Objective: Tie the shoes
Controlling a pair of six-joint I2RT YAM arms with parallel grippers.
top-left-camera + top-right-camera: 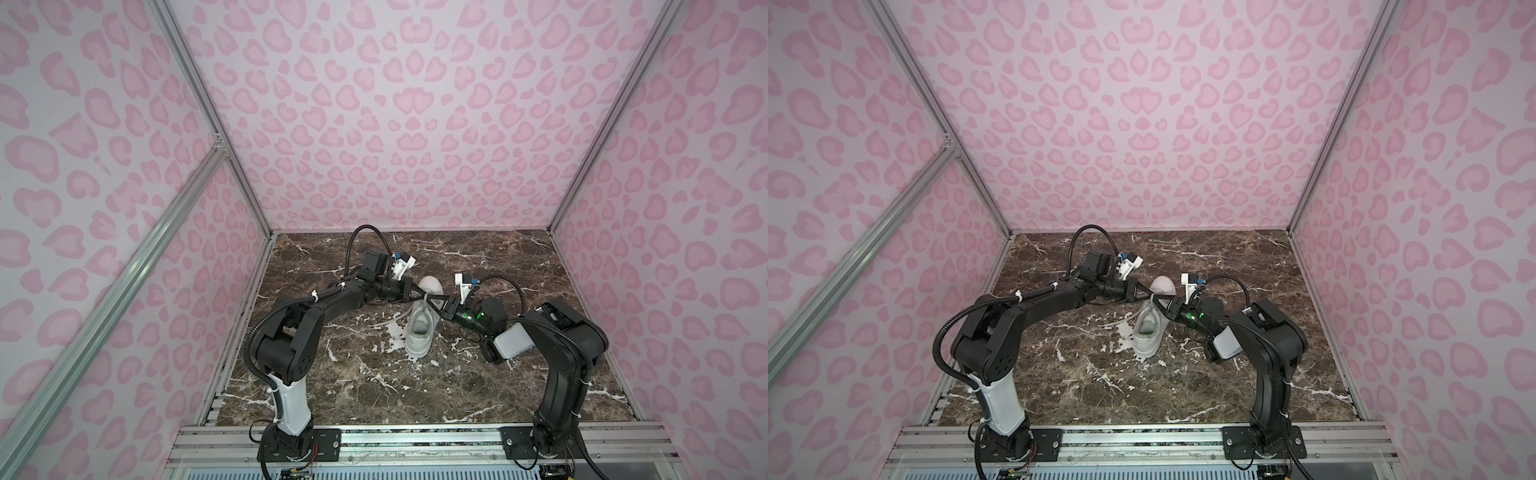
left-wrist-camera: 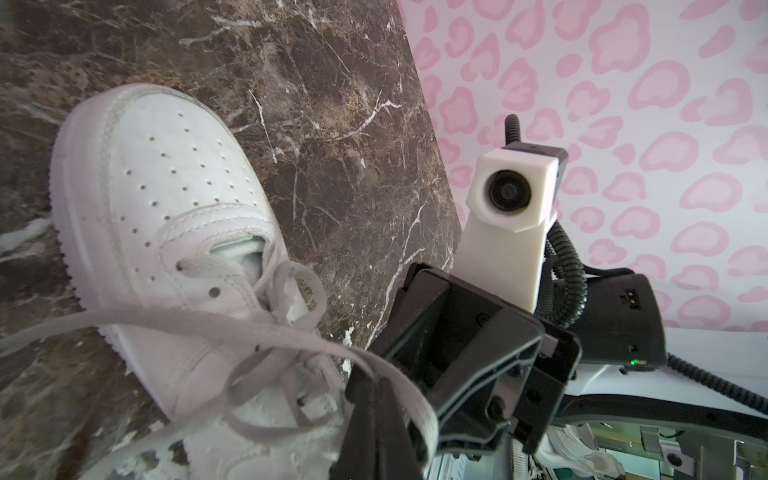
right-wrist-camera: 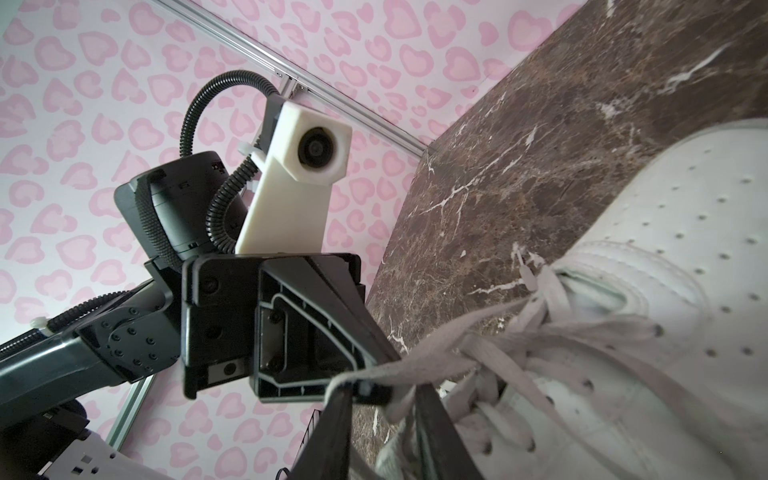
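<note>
The shoe [image 1: 419, 332] is a white sneaker lying mid-table with its toe toward the back wall, seen in both top views [image 1: 1148, 332]. Both grippers meet just above its lacing. My left gripper [image 2: 376, 401] is shut, with a flat white lace [image 2: 187, 320] pinched at its tips and looped over them. My right gripper [image 3: 384, 399] stands open. Its two fingers straddle the left gripper's tip, and the lace [image 3: 436, 357] is stretched across them. In a top view the left gripper [image 1: 420, 296] and right gripper [image 1: 431, 301] nearly touch. Another lace end [image 1: 390, 322] trails on the table left of the shoe.
The brown marble tabletop [image 1: 457, 386] has white veins and patches round the shoe. Pink patterned walls with aluminium posts [image 1: 249, 195] close in the left, back and right. A metal rail [image 1: 415, 440] carrying both arm bases runs along the front edge.
</note>
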